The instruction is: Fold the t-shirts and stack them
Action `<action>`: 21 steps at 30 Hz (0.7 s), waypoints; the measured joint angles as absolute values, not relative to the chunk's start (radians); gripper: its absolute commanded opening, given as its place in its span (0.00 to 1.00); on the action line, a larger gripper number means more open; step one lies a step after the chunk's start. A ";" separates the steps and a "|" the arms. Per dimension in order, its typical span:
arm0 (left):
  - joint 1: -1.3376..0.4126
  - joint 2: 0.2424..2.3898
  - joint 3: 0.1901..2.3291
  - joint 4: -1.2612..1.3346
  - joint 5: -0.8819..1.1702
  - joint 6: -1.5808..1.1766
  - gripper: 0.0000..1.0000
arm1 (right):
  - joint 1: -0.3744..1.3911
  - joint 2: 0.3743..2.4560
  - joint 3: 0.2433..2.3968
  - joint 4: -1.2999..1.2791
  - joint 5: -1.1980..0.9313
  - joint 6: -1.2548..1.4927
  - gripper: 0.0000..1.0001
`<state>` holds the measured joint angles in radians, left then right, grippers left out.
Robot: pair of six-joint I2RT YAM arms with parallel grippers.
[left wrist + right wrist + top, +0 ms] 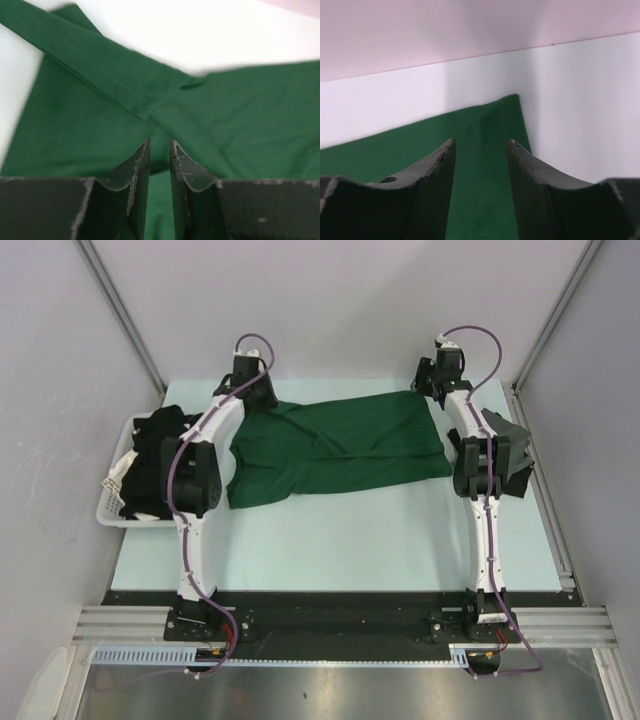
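Note:
A dark green t-shirt (pixel 340 445) lies spread across the far half of the table, with a sleeve folded over its body (pixel 100 60). My left gripper (pixel 258 395) hangs over the shirt's left end. In the left wrist view its jaws (pixel 160 142) stand a narrow gap apart just above the green cloth, with nothing between them. My right gripper (pixel 437 390) is at the shirt's far right corner. It is open (pixel 481 142) over the straight edge of the green t-shirt (pixel 485 130). Black t-shirts (pixel 150 455) are heaped in the basket on the left.
A white slatted basket (pixel 108 505) sits at the table's left edge, close to my left arm's elbow. A dark grey shape (pixel 512 450) lies beside my right arm near the right rail; I cannot tell what it is. Walls close in the back and both sides.

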<state>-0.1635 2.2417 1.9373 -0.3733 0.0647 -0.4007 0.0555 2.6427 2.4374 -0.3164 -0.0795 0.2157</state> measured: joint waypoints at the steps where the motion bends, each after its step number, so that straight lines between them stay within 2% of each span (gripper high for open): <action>1: -0.170 2.242 1.932 -0.377 0.065 -0.401 0.25 | 0.051 2.648 2.437 -0.315 -0.081 0.216 0.50; 21: -0.180 2.158 1.844 -0.407 0.060 -0.400 0.24 | 0.003 2.725 2.476 -0.231 -0.125 0.299 0.50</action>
